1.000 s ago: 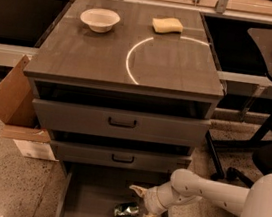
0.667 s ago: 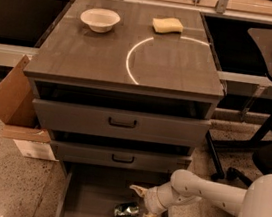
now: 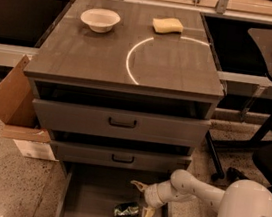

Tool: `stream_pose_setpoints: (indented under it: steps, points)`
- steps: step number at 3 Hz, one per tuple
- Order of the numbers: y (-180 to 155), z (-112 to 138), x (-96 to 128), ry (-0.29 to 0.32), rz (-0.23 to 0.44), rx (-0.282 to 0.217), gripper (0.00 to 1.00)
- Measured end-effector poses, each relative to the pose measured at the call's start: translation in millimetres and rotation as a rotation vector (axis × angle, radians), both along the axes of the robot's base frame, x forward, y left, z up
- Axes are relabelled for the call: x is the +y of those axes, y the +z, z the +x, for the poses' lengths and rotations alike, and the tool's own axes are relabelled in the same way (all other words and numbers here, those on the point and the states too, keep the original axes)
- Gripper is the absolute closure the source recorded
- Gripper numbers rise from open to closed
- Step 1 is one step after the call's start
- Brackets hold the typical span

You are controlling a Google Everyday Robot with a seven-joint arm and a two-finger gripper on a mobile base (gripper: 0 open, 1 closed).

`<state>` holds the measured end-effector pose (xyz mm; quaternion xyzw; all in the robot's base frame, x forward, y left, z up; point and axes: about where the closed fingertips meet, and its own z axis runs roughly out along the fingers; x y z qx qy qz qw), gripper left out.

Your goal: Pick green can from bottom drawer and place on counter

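At lower centre, the gripper (image 3: pixel 140 202) hangs over the pulled-out bottom drawer (image 3: pixel 88 199), its fingers spread wide and holding nothing. The green can (image 3: pixel 125 211) lies on its side on the drawer floor, just beside the lower fingertip; whether they touch is unclear. The frame's bottom edge cuts off the drawer's front. The counter (image 3: pixel 172 65) fills the upper middle.
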<state>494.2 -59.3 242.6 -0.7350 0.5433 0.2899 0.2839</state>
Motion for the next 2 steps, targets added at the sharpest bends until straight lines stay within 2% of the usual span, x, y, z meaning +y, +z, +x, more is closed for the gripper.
stream_pose_setpoints:
  steps: [2]
  points:
    - [-32.0, 4.1, 17.8, 0.04, -0.005, -0.019, 0.0]
